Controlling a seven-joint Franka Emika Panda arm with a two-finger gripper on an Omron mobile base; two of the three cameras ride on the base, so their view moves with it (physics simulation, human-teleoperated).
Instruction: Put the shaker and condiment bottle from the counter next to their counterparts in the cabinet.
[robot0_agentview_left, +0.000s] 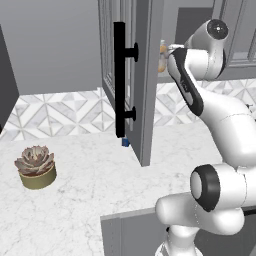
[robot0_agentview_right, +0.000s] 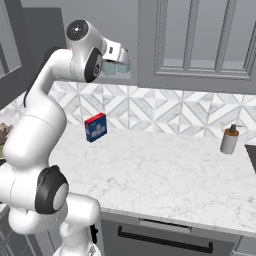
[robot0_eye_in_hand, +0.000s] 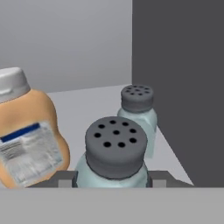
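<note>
Inside the grey cabinet (robot0_eye_in_hand: 175, 65), on its smooth grey shelf (robot0_eye_in_hand: 87, 100), the hand (robot0_eye_in_hand: 113, 179) is clamped on the teal shaker (robot0_eye_in_hand: 114, 153), one finger on each side of its body below the dark cap with holes. Just beyond it stands the second shaker (robot0_eye_in_hand: 137, 113), and to the left the rounded orange bottle (robot0_eye_in_hand: 30, 140) with a paper label. The shaker seems light, stiff and a little slippery; holding the body is best.

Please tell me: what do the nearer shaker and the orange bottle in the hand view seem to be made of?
The nearer shaker: pale teal see-through body, likely glass or clear plastic; matte dark grey cap with holes. The orange bottle: likely smooth opaque plastic, judging by its rounded shape; printed label, whitish cap.
</note>
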